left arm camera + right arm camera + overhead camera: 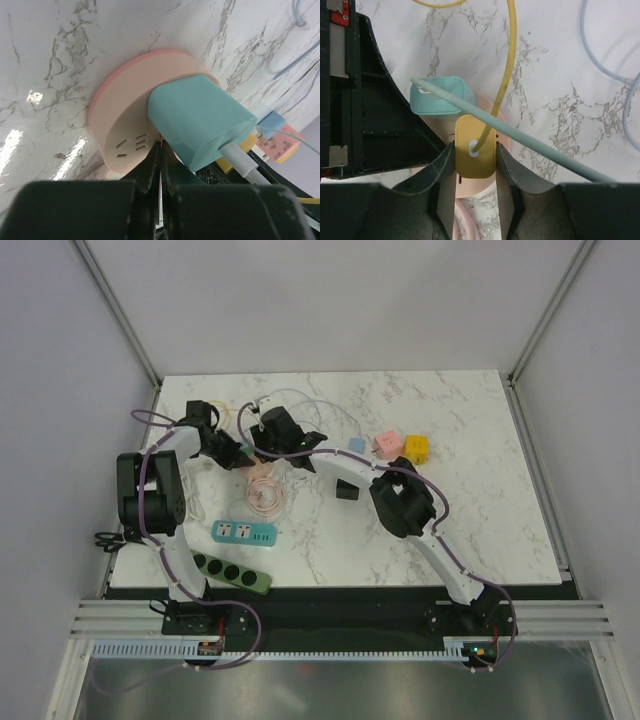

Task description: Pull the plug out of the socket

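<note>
A round pink socket (pixel 120 120) lies on the marble table, under both grippers in the top view (pixel 250 457). A teal plug (pixel 200 120) sits in it, and a yellow plug (pixel 475 146) with a yellow cable is held above it. My right gripper (pixel 475 150) is shut on the yellow plug, one finger on each side. It reaches in from the right in the top view (pixel 265 445). My left gripper (pixel 161 146) is shut and empty, its tips resting on the socket face beside the teal plug. It also shows in the top view (pixel 233 452).
A coiled pink cable (pixel 263 492) lies just in front of the socket. A teal power strip (pixel 244 533) and a green one (pixel 232 572) lie near the front left. Blue (pixel 357 444), pink (pixel 387 446) and yellow (pixel 417 448) cubes and a black block (pixel 347 490) lie to the right.
</note>
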